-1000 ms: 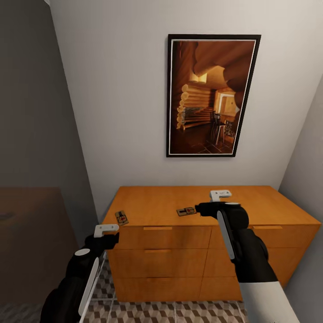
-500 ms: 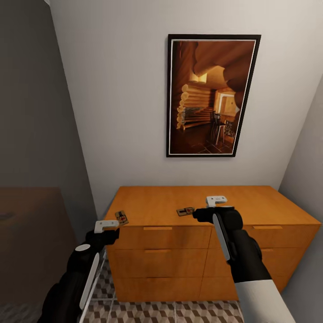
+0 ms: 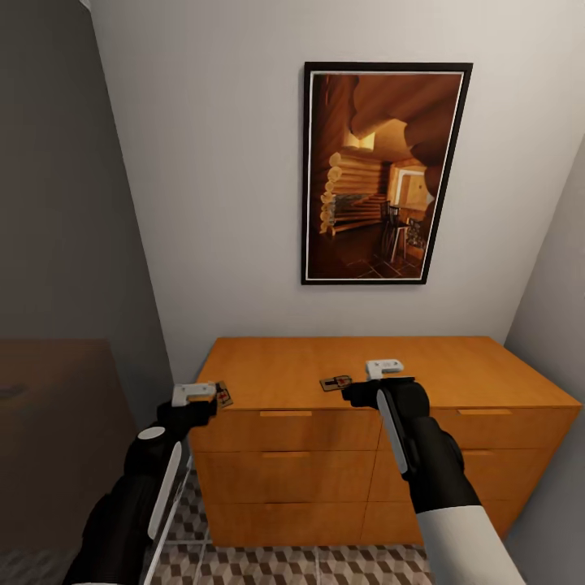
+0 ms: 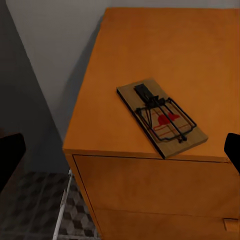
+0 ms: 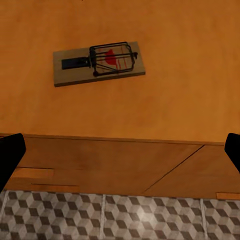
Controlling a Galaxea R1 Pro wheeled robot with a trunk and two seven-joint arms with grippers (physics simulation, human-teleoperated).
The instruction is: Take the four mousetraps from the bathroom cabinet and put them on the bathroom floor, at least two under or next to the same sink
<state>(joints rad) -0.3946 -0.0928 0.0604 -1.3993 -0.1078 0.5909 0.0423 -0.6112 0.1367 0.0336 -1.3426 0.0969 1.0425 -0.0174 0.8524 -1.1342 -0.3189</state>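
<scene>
Two mousetraps lie on top of the orange wooden cabinet (image 3: 455,370). One mousetrap (image 3: 222,394) sits at the front left corner, and in the left wrist view it is a brown board with a black wire and a red patch (image 4: 161,116). My left gripper (image 3: 193,395) hovers open just beside it at the cabinet's front edge. The other mousetrap (image 3: 335,382) lies near the middle front, and the right wrist view looks down on it (image 5: 99,62). My right gripper (image 3: 383,370) is open just right of it, above the top. The cube-pattern floor (image 3: 325,565) lies below. The sink and the other traps are out of view.
The cabinet has closed drawers (image 3: 284,475) and stands against a white wall bearing a framed picture (image 3: 382,172). A grey wall and a dark brown surface (image 3: 57,406) close in on the left, and another wall (image 3: 561,268) on the right. A thin white frame (image 4: 62,210) stands by the cabinet's left side.
My left gripper has risen and come up to the left mousetrap's edge. My right gripper has moved left and slightly down, closer to the middle mousetrap. The traps have not moved.
</scene>
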